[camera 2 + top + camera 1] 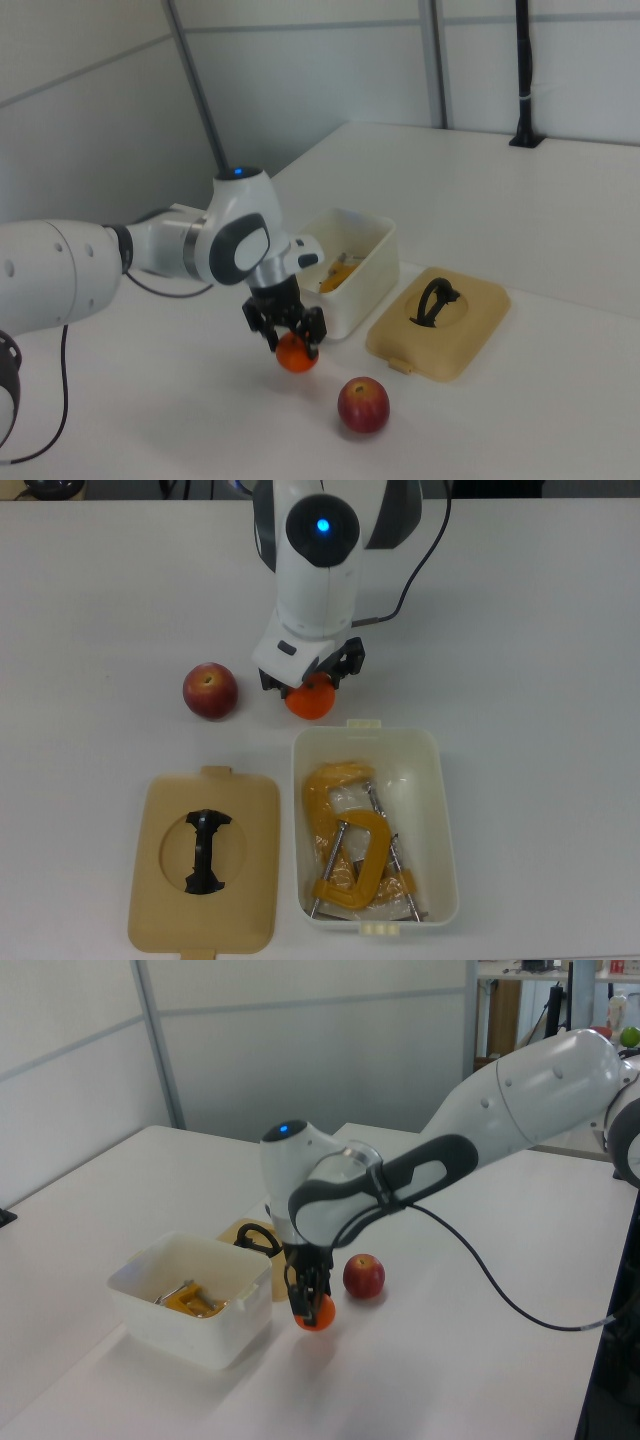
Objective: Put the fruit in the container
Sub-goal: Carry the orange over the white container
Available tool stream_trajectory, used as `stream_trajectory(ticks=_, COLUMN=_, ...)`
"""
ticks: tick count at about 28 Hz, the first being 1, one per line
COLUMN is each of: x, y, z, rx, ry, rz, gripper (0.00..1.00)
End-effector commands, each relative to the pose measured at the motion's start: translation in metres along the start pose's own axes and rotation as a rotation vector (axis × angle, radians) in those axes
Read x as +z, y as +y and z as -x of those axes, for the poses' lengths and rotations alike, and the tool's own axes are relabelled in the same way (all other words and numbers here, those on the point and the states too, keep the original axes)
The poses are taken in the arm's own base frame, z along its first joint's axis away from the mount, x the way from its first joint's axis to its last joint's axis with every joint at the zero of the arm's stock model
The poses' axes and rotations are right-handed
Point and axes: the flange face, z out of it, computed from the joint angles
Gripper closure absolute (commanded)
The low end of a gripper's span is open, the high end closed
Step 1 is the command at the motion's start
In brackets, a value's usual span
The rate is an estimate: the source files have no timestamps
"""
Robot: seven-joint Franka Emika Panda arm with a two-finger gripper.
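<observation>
Orange in colour, the mandarin (315, 1314) is clamped between the black fingers (262, 321) of the tool (309, 1305) and is held clear of the white table (420, 1380); in the left view a faint shadow is seen on the table under it. In the top view the mandarin (311, 700) is seen just at 12 o'clock of the short end of the container (440, 810), near the small tab on the rim, and it is not yet over the opening. The tool points down from the white arm (318, 570), on which a blue light is lit.

The dark red apple (210, 691) lies on the table at 9 o'clock of the mandarin in the top view, apart from it and untouched. In the right view the apple (363, 405) is seen at about 5 o'clock of the mandarin (296, 354).

Inside the cream-white container an orange-yellow C-clamp (350, 850) is lying. The tan lid (205, 860) with a black handle (205, 852) is laid flat on the table, at 9 o'clock of the container in the top view, just beside it.
</observation>
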Motion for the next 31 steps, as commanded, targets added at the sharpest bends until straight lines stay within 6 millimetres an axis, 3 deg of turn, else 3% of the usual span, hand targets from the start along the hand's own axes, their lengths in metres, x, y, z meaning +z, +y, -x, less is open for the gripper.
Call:
stream_trajectory(ticks=1, x=-0.064, y=0.018, z=-0.007, rx=0.062, ry=0.082, rz=-0.079, gripper=1.00)
stream_trajectory(ticks=3, x=-0.088, y=0.022, z=-0.014, rx=0.074, ry=0.130, rz=-0.092, gripper=1.00)
stream_trajectory(ticks=10, x=-0.122, y=0.026, z=-0.026, rx=0.097, ry=0.226, rz=-0.107, gripper=1.00)
stream_trajectory(ticks=13, x=-0.125, y=0.020, z=-0.036, rx=0.125, ry=0.302, rz=-0.107, gripper=0.99)
stream_trajectory(ticks=18, x=-0.113, y=0.020, z=-0.052, rx=0.196, ry=0.415, rz=-0.109, gripper=0.92)
stream_trajectory(ticks=20, x=-0.102, y=0.021, z=-0.058, rx=0.215, ry=0.428, rz=-0.112, gripper=0.79)
stream_trajectory(ticks=21, x=-0.099, y=0.021, z=-0.059, rx=0.217, ry=0.425, rz=-0.113, gripper=0.66)
stream_trajectory(ticks=23, x=-0.095, y=0.021, z=-0.060, rx=0.214, ry=0.419, rz=-0.111, gripper=0.37)
stream_trajectory(ticks=24, x=-0.093, y=0.021, z=-0.060, rx=0.210, ry=0.416, rz=-0.107, gripper=0.14)
stream_trajectory(ticks=25, x=-0.093, y=0.020, z=-0.060, rx=0.203, ry=0.416, rz=-0.101, gripper=0.00)
stream_trajectory(ticks=28, x=-0.092, y=0.009, z=-0.060, rx=0.168, ry=0.411, rz=-0.065, gripper=0.00)
stream_trajectory(ticks=31, x=-0.097, y=0.012, z=-0.058, rx=0.169, ry=0.408, rz=-0.058, gripper=0.00)
